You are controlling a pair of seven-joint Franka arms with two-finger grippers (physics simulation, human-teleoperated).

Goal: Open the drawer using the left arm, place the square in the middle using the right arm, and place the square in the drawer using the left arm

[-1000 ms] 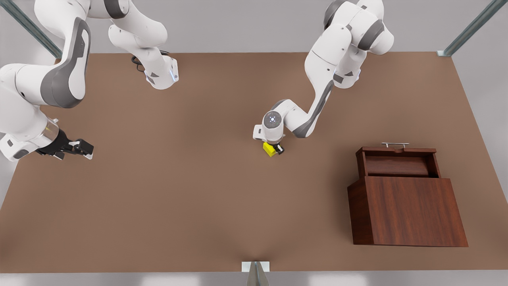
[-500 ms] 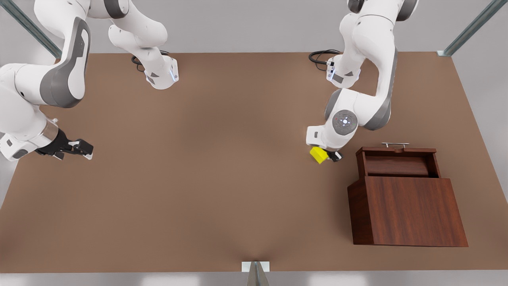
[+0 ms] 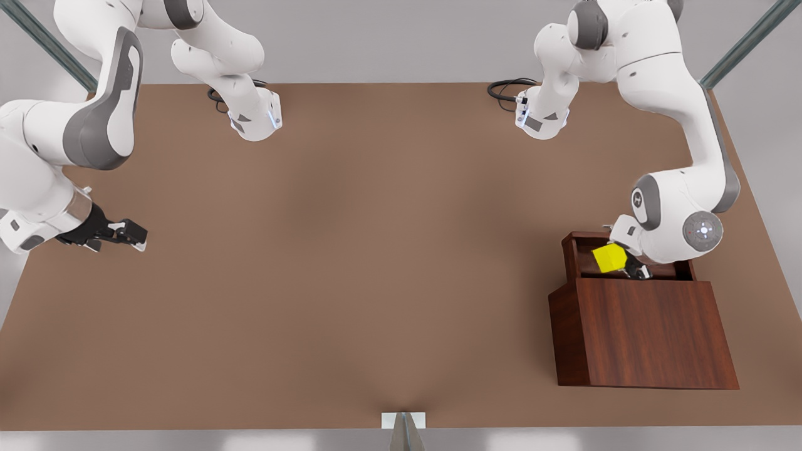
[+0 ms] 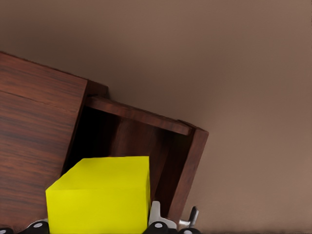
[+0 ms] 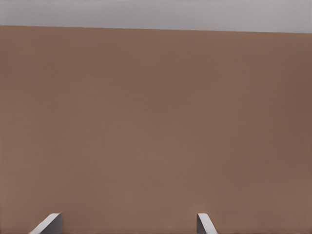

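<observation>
The yellow square (image 3: 609,257) (image 4: 100,195) hangs over the open drawer (image 3: 570,250) of the wooden cabinet (image 3: 645,332) on the front view's right. My left gripper (image 3: 619,264) is shut on it, and its fingers (image 4: 155,219) flank the cube above the drawer's dark inside (image 4: 131,141). The arm hides most of the silver handle. My right gripper (image 3: 128,237) (image 5: 126,225) waits open and holding nothing, low over the table at the front view's far left. The middle of the tabletop (image 3: 376,250) is bare.
Both arm bases (image 3: 254,119) (image 3: 542,119) stand at the table's far edge, with a black cable (image 3: 507,88) beside the second one. A metal bracket (image 3: 404,419) sits at the near edge. Frame posts (image 3: 739,47) rise at the far corners.
The left gripper carried the yellow square from the table's middle toward the front view's right and now holds it above the open drawer. The right arm stayed still.
</observation>
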